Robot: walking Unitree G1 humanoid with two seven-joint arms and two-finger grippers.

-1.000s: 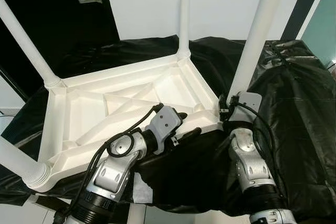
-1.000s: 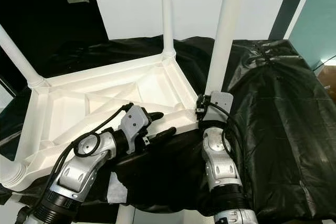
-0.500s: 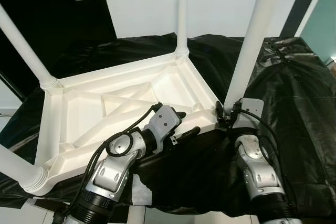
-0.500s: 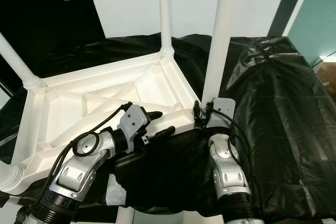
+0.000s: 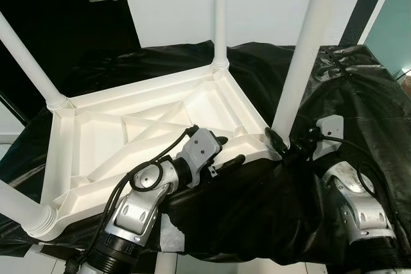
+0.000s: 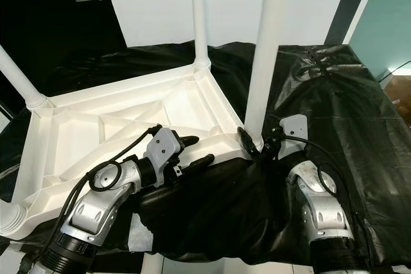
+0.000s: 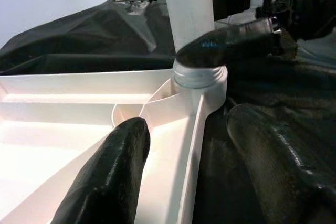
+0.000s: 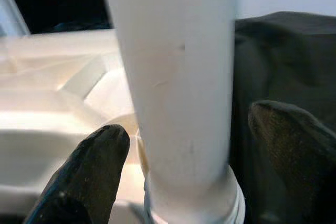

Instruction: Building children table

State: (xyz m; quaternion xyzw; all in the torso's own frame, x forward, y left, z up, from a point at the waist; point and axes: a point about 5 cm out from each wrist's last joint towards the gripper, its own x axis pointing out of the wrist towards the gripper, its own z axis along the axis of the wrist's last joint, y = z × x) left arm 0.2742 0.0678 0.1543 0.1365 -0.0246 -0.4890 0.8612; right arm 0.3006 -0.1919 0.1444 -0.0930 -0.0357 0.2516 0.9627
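Tabletop: white children's table top [image 5: 128, 139] lay upside down on a black sheet [image 5: 359, 113], ribbed underside up, filling the 9-to-12 o'clock part of the head views.
Legs: all four corner sockets held a white leg; the nearest-right leg [image 5: 302, 62] stood at about 1 o'clock.
Right gripper: right gripper [image 8: 184, 145] straddled that leg's base at its socket, fingers [image 8: 84, 177] spread apart, neither visibly pressing it.
Left gripper: left gripper [image 7: 184, 161], fingers open, bracketed the tabletop's near rim.
Progress: assembly looked nearly done; judged left were final tightening and turning the table upright.
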